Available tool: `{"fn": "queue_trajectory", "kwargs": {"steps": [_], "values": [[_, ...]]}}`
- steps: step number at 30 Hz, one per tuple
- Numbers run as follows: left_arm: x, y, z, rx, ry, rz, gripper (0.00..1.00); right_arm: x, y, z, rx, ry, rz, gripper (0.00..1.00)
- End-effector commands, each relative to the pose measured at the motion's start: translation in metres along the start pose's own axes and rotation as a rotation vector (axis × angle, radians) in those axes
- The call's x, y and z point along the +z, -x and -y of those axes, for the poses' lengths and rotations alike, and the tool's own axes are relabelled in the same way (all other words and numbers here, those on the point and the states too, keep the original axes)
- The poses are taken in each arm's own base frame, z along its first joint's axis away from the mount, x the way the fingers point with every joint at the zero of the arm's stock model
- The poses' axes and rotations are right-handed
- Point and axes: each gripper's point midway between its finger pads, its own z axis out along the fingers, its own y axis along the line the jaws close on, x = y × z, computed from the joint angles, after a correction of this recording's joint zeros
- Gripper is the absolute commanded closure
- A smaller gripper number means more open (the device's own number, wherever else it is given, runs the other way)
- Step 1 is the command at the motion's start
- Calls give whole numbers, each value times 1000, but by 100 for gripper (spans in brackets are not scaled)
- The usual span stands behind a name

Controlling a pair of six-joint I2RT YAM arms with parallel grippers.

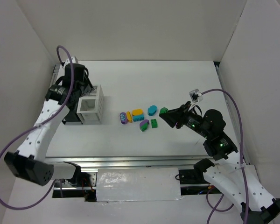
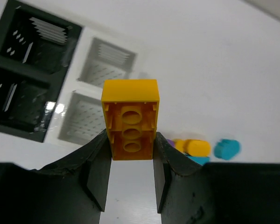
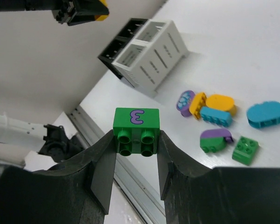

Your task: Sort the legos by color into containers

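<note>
The sorting seems barely begun: the left end effector (image 2: 130, 142) grips a yellow-orange lego (image 2: 130, 100) over the white container (image 2: 86, 88), the right end effector (image 3: 136, 140) clamps a green lego (image 3: 136, 116) well right of it, and the other legos (image 1: 139, 117) lie on the surface (image 1: 177, 79) between.

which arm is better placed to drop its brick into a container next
Left. The left gripper holds a yellow-orange brick just above the white container, open compartments below it. The right gripper also holds a green brick, but sits far off beside the loose pile.
</note>
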Motion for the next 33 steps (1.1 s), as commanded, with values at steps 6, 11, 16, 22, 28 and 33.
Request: {"fn": "queue_trajectory", "kwargs": {"steps": [6,11,16,22,28,33], "values": [[64,5,-47,-82,228,-123,100,1,5,12,33,-103,-13,100],[91,-7,-40,-59,201,-195,100,2,-4,14,38,-95,-32,100],[109,-23,-41,-85,197,-217,94,2,-6,15,37,-93,-35,100],[125,-34,-41,-114,187,-214,85,4,-9,16,32,-92,-53,100],[139,-33,-38,-134,183,-193,82,7,-12,17,37,-86,-66,100],[149,-38,-41,-144,203,-196,75,8,-16,14,39,-67,-83,100]]}}
